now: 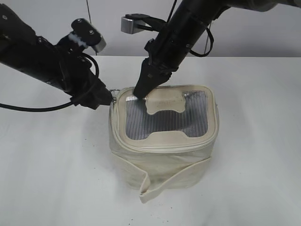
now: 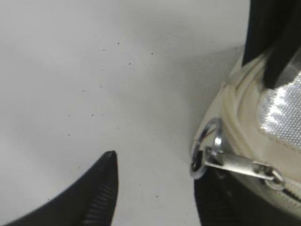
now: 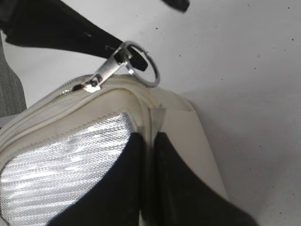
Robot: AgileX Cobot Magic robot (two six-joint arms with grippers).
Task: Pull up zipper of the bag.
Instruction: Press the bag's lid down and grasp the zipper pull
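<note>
The cream bag point(image 1: 164, 155) stands mid-table with its grey mesh window point(image 1: 164, 125) facing up. The zipper track point(image 1: 164, 145) rings the top panel. One silver pull point(image 1: 114, 92) sticks out at the top's far left corner. My left gripper point(image 1: 106, 100) is open at that corner. In the left wrist view the pull point(image 2: 235, 165) lies over one finger, and its ring is outside the open gap of the left gripper point(image 2: 157, 165). My right gripper point(image 1: 139, 92) presses on the same corner. In the right wrist view it point(image 3: 148, 139) is shut on the bag's top rim point(image 3: 157, 113), just behind the pull point(image 3: 106, 70).
The white table point(image 1: 56, 179) surrounds the bag. A loose end of the cream strap point(image 1: 150, 188) hangs at the bag's front. The left arm's black cable point(image 1: 28, 109) trails over the table at the left. Both arms crowd the bag's far left corner.
</note>
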